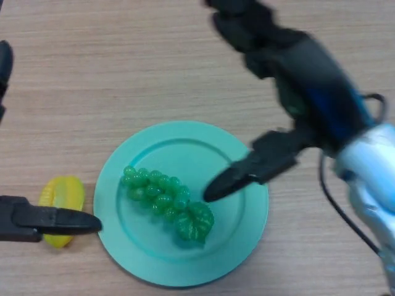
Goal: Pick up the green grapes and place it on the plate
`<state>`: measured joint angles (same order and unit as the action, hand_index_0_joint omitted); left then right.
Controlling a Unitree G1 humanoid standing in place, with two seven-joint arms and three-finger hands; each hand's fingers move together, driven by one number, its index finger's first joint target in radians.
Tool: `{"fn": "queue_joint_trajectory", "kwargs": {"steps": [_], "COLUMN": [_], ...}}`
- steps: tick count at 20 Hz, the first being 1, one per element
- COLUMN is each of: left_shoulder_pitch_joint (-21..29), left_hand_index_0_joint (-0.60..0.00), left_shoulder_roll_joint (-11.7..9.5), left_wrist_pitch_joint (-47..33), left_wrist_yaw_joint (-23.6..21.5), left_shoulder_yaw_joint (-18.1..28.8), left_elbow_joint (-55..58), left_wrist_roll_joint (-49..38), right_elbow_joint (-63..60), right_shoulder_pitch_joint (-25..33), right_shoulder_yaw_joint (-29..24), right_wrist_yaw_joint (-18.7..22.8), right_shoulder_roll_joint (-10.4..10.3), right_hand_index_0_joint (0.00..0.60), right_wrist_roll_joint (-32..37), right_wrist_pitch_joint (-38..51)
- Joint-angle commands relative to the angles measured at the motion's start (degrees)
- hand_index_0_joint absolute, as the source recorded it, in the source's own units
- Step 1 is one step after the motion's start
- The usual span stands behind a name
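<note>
The green grapes [166, 200] lie on the teal plate [237, 231], a little left of its middle, with a leaf at their lower right end. My right hand [271, 55] is raised above the plate's right side. Its fingers are straight and spread toward the top of the view, and its thumb [237, 179] points down-left, ending just right of the grapes without touching them. It holds nothing. My left hand [49, 221] shows at the left edge, a straight finger ending close to the plate's left rim.
A yellow toy piece [62, 196] lies on the wooden table [92, 80] left of the plate, partly under my left hand. A dark part of my left arm [5, 68] shows at the upper left edge.
</note>
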<state>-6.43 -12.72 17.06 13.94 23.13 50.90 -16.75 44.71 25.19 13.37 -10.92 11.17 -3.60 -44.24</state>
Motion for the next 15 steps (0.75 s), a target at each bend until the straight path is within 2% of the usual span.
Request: {"fn": "queue_joint_trajectory", "kwargs": {"steps": [1,4,7,9,11,15], "left_shoulder_pitch_joint": [1.55,2.2,3.16,3.3,3.85,5.21], "left_hand_index_0_joint": [0.0,0.0,0.0,0.0,0.0,0.0], "left_shoulder_roll_joint": [-1.55,-1.76,-2.77,-3.14,-3.62,-4.41], "left_wrist_pitch_joint": [-3.19,-3.07,-1.7,-1.5,1.61,3.16], "left_wrist_yaw_joint": [-0.92,-0.66,-0.83,-0.65,-0.8,-1.0], "left_shoulder_yaw_joint": [0.85,0.88,1.99,1.89,1.58,0.65], "left_elbow_joint": [4.67,4.5,4.4,4.34,5.17,4.9], "left_wrist_roll_joint": [-0.15,-1.02,-3.25,-3.19,-4.78,-4.9], "right_elbow_joint": [6.02,9.65,13.67,13.28,12.8,13.01], "right_shoulder_pitch_joint": [-1.36,-5.16,-11.82,-15.41,-17.08,-18.09], "right_shoulder_yaw_joint": [-8.45,-16.06,-23.13,-25.61,-27.04,-27.34], "right_wrist_yaw_joint": [-1.09,0.32,4.85,5.92,6.72,6.56], "right_shoulder_roll_joint": [-0.29,0.55,3.3,5.43,6.89,7.63], "right_hand_index_0_joint": [0.0,0.0,0.0,0.0,0.0,0.0], "right_wrist_roll_joint": [4.02,10.67,22.84,26.68,27.95,27.53], "right_wrist_pitch_joint": [3.87,3.34,5.35,8.95,10.31,11.03]}}
